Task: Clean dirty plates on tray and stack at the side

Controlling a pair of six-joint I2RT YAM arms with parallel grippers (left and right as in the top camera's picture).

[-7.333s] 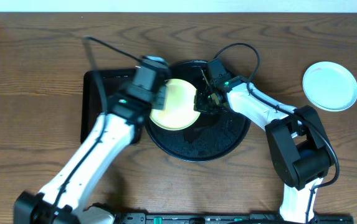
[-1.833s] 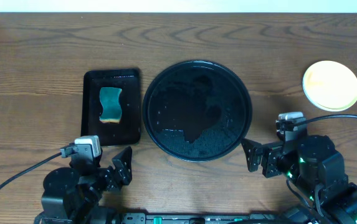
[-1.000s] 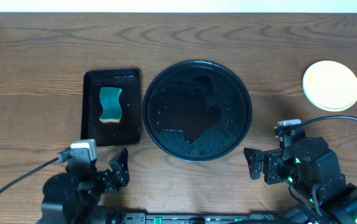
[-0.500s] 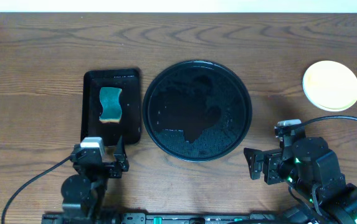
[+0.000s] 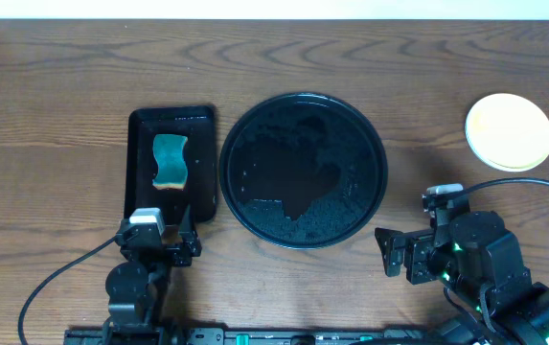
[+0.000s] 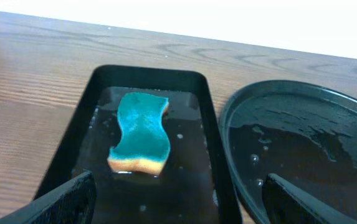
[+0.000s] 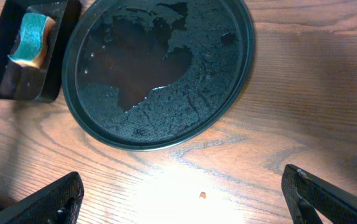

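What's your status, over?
Left fingers and right fingers open, empty. Round tray wet, no plates on it; yellow plate off to the right. Sponge in small tray, nothing in the way.

A brown wooden counter [image 5: 54, 115] with wavy, darker grain fills the overhead view. Along its far edge runs a plain white band [image 5: 274, 8]; whether it is a wall or a backing cannot be told. In the right wrist view a bright glare patch [image 7: 166, 193] lies on the wood.
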